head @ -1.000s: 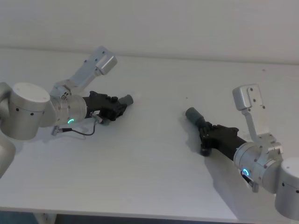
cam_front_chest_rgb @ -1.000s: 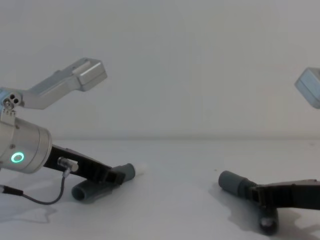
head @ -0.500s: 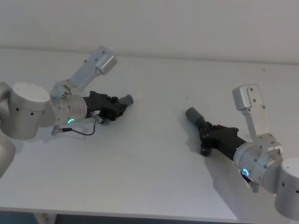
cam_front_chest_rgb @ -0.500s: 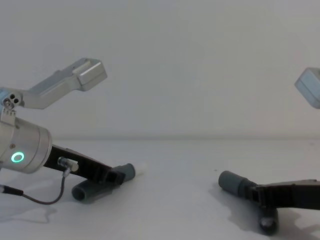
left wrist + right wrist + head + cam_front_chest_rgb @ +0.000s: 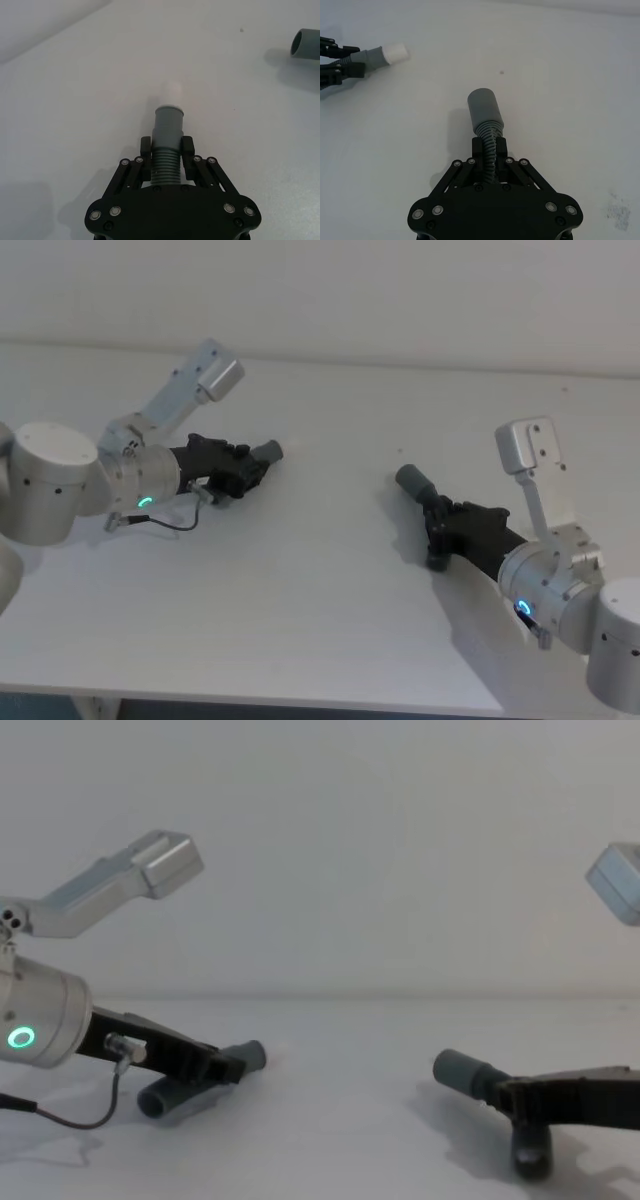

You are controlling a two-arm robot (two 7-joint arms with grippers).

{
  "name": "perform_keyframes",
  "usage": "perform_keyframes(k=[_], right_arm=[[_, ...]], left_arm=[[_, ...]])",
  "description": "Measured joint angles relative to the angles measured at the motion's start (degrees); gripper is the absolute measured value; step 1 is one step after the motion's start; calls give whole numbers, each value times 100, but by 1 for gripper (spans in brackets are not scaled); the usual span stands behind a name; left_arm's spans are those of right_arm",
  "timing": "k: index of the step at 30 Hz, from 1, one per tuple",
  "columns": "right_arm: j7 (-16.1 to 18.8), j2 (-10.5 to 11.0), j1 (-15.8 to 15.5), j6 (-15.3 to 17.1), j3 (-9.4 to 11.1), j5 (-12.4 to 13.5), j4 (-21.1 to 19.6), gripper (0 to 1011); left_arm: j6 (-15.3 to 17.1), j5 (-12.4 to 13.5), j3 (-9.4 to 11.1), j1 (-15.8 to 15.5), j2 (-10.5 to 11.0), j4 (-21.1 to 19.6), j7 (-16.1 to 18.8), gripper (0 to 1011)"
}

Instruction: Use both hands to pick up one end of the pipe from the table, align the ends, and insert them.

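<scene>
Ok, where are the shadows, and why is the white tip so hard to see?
Head view: a soft shadow lies on the table beside the grey pipe. Left wrist view: the white tip almost melts into the white table. Right wrist view: the tip shows clearer.

Your left gripper (image 5: pixel 166 147) has its jaws clamped on the ribbed part of a grey pipe piece (image 5: pixel 168 125), just behind the white stub (image 5: pixel 172 92). The second pipe piece (image 5: pixel 305 44) shows its open mouth, well apart from the stub, above the white table (image 5: pixel 75 100).
</scene>
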Motion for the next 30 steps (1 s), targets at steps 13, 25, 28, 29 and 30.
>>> perform_keyframes(k=[13, 25, 28, 29, 30], right_arm=[[55, 121, 14, -524, -103, -275, -278, 145], [718, 489, 142, -1048, -122, -251, -403, 145], [938, 612, 181, -1155, -127, -193, -412, 145], [993, 649, 194, -1182, -130, -177, -413, 145], [1100, 699, 210, -1230, -133, -147, -413, 145]], left_arm=[[-736, -99, -245, 271, 316, -354, -53, 347], [-1242, -245, -347, 257, 656, -559, -434, 347], [-1319, -293, -343, 212, 743, -585, -601, 347], [-1341, -312, -339, 199, 764, -590, -653, 347], [-1356, -326, -334, 184, 789, -596, -697, 347]])
